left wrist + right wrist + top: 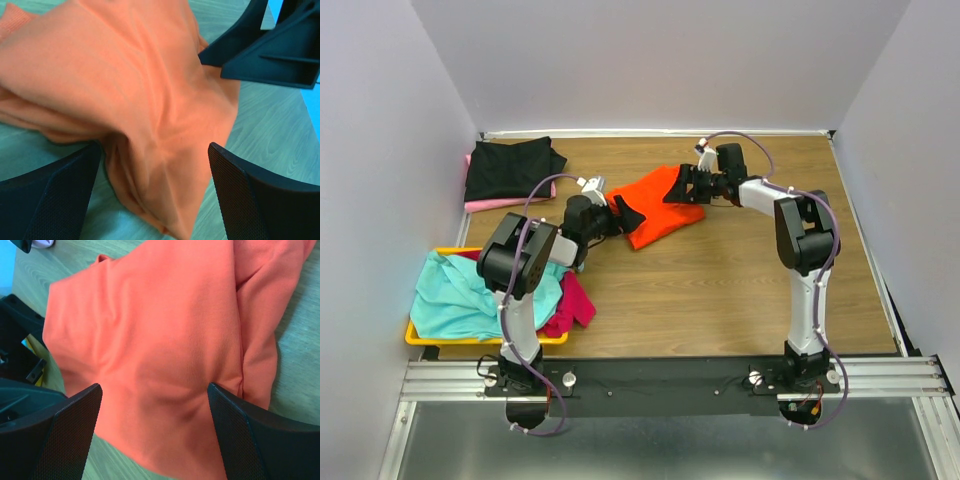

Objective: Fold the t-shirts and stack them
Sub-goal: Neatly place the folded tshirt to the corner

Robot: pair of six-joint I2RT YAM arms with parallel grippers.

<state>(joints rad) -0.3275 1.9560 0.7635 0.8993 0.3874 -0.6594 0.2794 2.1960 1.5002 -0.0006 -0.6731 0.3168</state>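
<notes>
left gripper (154, 150): jaws are gaping wide, straddling the orange t-shirt (140, 100) (not pinching it).
right gripper (154, 390): is gaping wide too, hovering over the same cloth.
orange t-shirt: is lying crumpled on the table (740, 290), between both grippers.
black t-shirt (512, 168): is sitting folded at the far left corner.

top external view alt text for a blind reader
An orange t-shirt lies crumpled mid-table, the left gripper and right gripper open at its opposite ends. A black t-shirt lies on a pink t-shirt far left; a teal t-shirt and magenta t-shirt fill a yellow tray.
</notes>
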